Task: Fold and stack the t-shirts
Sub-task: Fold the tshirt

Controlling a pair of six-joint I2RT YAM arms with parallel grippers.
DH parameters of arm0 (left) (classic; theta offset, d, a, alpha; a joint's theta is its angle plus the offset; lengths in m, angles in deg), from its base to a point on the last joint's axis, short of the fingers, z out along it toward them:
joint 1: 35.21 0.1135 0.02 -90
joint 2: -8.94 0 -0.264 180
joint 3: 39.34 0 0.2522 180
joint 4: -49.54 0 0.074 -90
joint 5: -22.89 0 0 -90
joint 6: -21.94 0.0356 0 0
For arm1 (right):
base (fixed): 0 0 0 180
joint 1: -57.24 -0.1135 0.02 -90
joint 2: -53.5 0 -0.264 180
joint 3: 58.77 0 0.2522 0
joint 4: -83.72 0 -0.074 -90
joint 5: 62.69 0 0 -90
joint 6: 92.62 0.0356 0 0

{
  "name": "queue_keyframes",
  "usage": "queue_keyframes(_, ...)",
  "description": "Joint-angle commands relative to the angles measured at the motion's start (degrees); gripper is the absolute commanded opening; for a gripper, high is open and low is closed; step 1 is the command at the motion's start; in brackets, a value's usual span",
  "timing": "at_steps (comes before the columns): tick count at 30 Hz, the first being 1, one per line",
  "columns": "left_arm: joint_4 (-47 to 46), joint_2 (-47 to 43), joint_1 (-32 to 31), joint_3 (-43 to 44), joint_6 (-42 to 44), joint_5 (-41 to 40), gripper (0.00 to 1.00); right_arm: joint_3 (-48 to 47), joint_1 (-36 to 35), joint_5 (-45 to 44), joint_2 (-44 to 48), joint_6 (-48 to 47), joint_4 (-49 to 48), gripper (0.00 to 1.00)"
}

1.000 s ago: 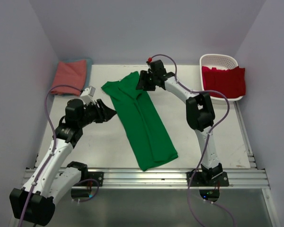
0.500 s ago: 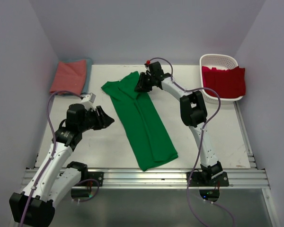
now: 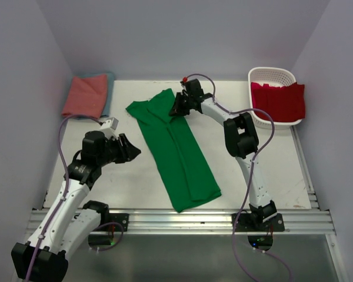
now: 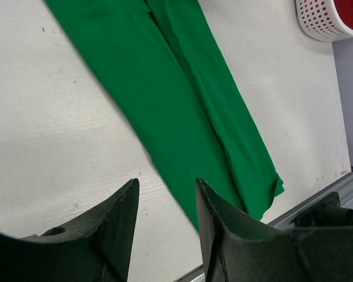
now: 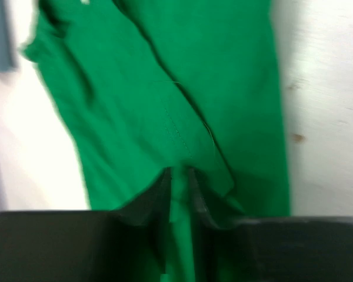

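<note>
Overhead, the white lattice basket (image 3: 271,73) stands at the far right corner of the table (image 3: 129,182). It holds the red t-shirt (image 3: 279,101), which fills the basket's near half and spills over its near and right rim; the far half of the basket shows bare white lattice. From the left wrist camera only a corner of the basket can be seen, with red cloth inside it.

At the far left corner the salmon-pink t-shirt (image 3: 85,96) lies folded on top of the teal-blue t-shirt (image 3: 110,85), of which only a strip along the far and right edges shows.

The green t-shirt (image 3: 176,153) lies flat on the table, folded lengthwise into a long band that runs diagonally from far left of centre to the near edge.

The right gripper (image 3: 176,108) is down on the far end of this band. Seen from the right wrist, its fingers (image 5: 159,188) are drawn almost together, with a thin ridge of green cloth pinched between them.

The left gripper (image 3: 129,148) hovers above bare table just left of the band, its jaws partly apart and holding nothing.
</note>
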Motion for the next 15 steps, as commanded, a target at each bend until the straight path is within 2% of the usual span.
queue_keyframes(1,0.41,-1.12,0.10,-0.21,1.67,-0.60,0.47,2.00,-0.15,-9.85,6.55,-2.63,2.56,0.26)
queue_keyframes(4,-0.20,-1.03,0.10,-0.47,1.67,-0.51,0.47,0.95,-0.41,-15.93,7.17,-4.40,6.61,0.29)
queue_keyframes(7,-0.82,-0.59,0.10,-0.65,1.41,0.02,0.47,-0.81,-0.50,-15.59,5.59,-4.93,8.81,0.40)
queue_keyframes(8,-0.73,-0.59,0.10,-0.65,1.49,0.02,0.47,-1.33,-0.41,-15.15,4.98,-5.01,9.16,0.47)
queue_keyframes(9,-0.56,-0.59,0.10,-0.56,1.49,0.02,0.47,-1.34,-0.41,-14.54,4.71,-4.93,8.99,0.49)
queue_keyframes(11,-0.21,-0.59,0.10,-0.48,1.67,-0.41,0.47,-0.82,-0.50,-14.18,4.62,-4.58,8.46,0.52)
queue_keyframes(15,0.50,-1.20,0.10,-0.12,1.93,-0.86,0.47,1.73,-0.41,-15.13,7.07,-5.10,7.05,0.51)
